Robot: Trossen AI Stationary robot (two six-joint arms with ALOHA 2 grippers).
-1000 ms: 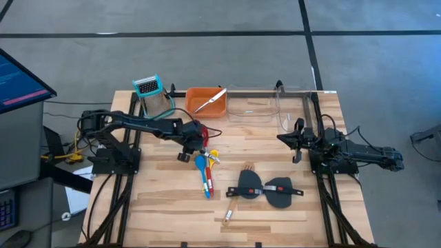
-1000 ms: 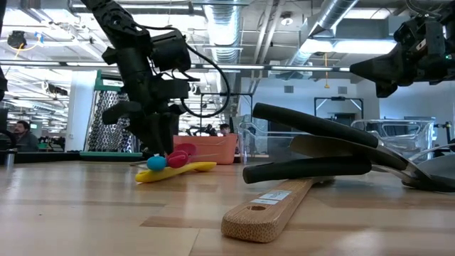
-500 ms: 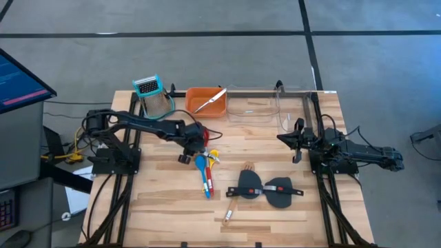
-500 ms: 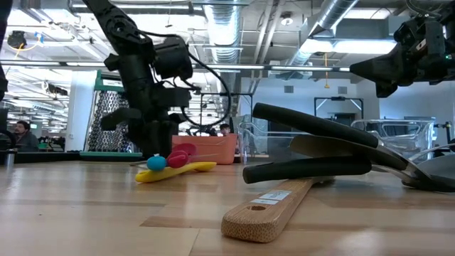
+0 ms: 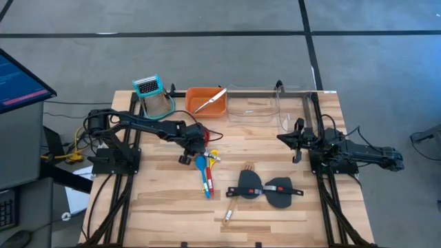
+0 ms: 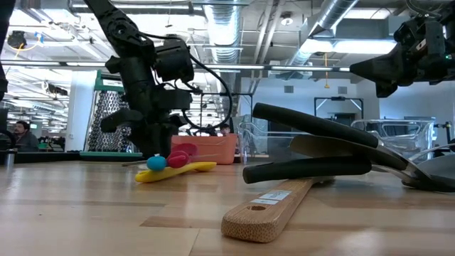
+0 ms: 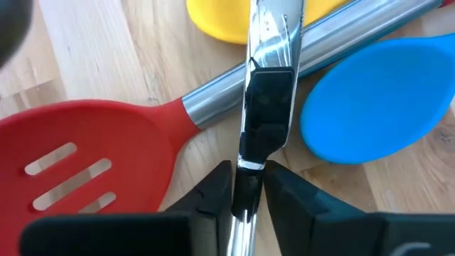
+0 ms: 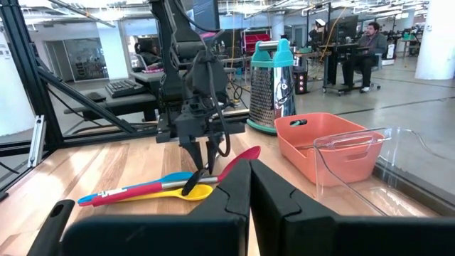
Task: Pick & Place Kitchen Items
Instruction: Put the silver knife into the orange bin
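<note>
- Kitchen items lie loose on my wooden table (image 5: 165, 207): a red slotted spoon (image 7: 85, 167), a blue spoon (image 7: 373, 107) and a yellow spoon (image 7: 234, 18) bunched in a small pile left of centre, and two black spatulas (image 5: 265, 189) with a wooden fork-like spatula (image 5: 234, 203) further right, nearer the front edge.
- A thin silver utensil with a black section (image 7: 266, 107) crosses over the red spoon's metal handle; I cannot tell what kind of tool it is.
- Along the back edge I see a box grater (image 5: 155, 96), an orange tray (image 5: 196, 103) with a silver knife (image 5: 210, 100) lying in it, and a clear plastic bin (image 5: 251, 107) just beside the tray.
- Open wood runs between the spoon pile and the spatulas, and a wide bare strip along the front-left of the table.
- My left gripper (image 7: 249, 188) points down onto the spoon pile, arm stretched in from the left edge; its fingers are narrowed almost together, pinching that thin silver utensil between the tips.
- My right gripper (image 8: 249, 188) sits near the right edge, well apart from the items, held above the table and facing across it, fingers pressed together with nothing in them.
</note>
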